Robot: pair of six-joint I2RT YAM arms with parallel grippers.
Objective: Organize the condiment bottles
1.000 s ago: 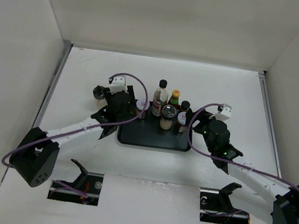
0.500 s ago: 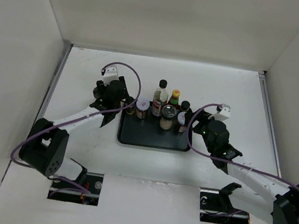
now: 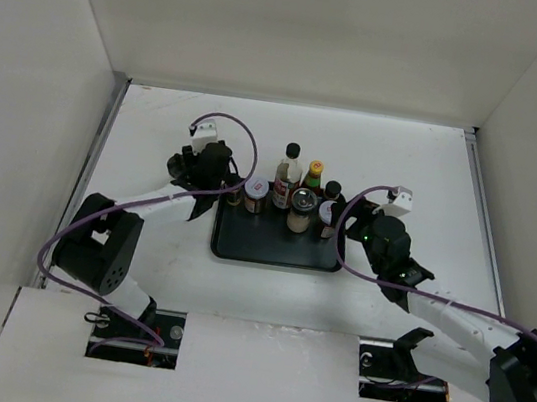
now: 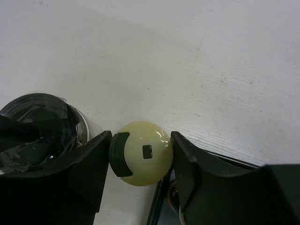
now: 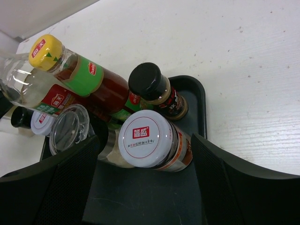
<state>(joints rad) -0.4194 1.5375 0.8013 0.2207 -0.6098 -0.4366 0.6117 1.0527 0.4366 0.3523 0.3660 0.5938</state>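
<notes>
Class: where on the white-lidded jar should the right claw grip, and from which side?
Probably the round body just under the lid of the white-lidded jar, coming from the bare near side of the tray: it stands upright, and other bottles crowd its far and left sides.

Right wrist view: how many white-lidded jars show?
2. One white-lidded jar stands nearest the camera on the black tray; a smaller one sits at the left, beside the clear-lidded jar. More may be hidden.
</notes>
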